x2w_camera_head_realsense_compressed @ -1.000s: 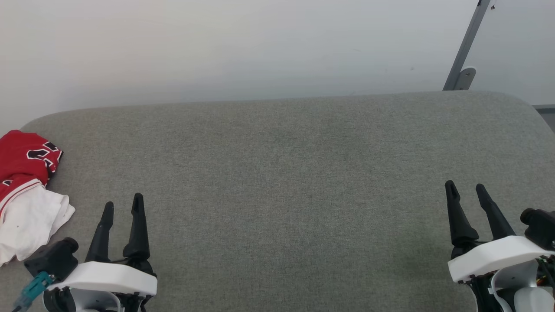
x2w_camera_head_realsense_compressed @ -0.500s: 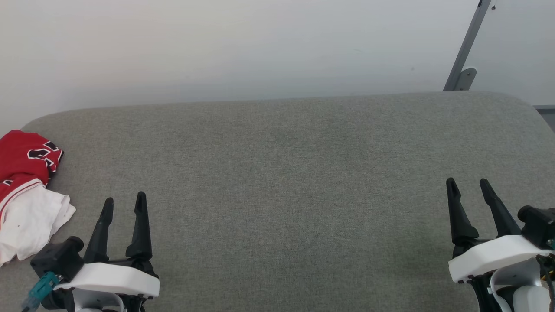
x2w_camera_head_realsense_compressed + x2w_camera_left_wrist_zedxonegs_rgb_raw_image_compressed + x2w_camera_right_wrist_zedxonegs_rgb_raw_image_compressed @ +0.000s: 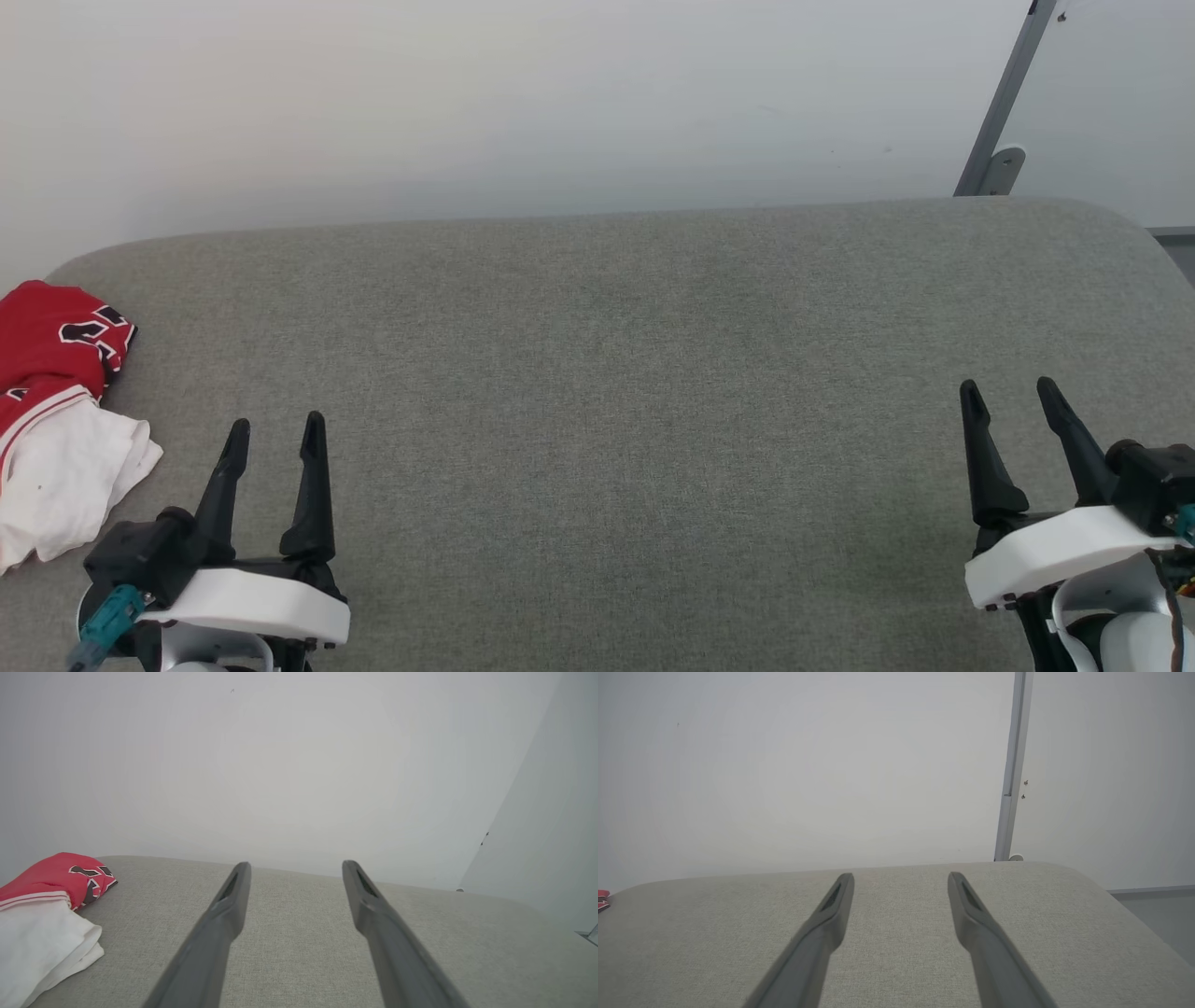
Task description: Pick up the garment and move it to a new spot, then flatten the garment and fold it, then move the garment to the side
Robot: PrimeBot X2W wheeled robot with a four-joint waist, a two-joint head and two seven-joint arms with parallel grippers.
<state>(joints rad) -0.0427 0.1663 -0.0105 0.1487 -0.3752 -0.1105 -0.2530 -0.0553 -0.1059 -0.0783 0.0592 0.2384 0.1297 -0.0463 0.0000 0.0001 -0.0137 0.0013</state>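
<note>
Since a second ago the left gripper [image 3: 275,422] has slid a little toward 12 o'clock and 3 o'clock in the head view, its white wrist housing coming along with it. The right gripper [image 3: 1006,385] has crept slightly toward 12 o'clock, with its outer finger leaning further toward 3 o'clock. The garment [image 3: 56,373] has not shifted.

Both grippers stand spread wide, with a bare gap between their dark fingers [image 3: 308,485], and neither has hold of anything. The left one sits at 7 o'clock of the table [image 3: 597,373] and the right one at 4 o'clock, both pointing toward 12 o'clock. Their tips do not touch the grey fabric surface.

The garment lies bunched at the table's 9 o'clock edge and is cut off by the side of the head view. Its red part, with a black-and-white print, lies toward 12 o'clock and its white part toward 6 o'clock, with a red-and-white striped band between the two. The left gripper is near the garment, at its 4 o'clock, and apart from it, while the right gripper is well apart from it across the table.

From the left wrist, the garment rests on the table at 8 o'clock of the fingers, white folds nearest and red behind. From the right wrist, a red sliver of it shows at the 9 o'clock edge.

A pale wall [image 3: 467,112] rises behind the table at 12 o'clock. A grey metal post [image 3: 1004,103] with a small bracket at its foot stands at 2 o'clock.
</note>
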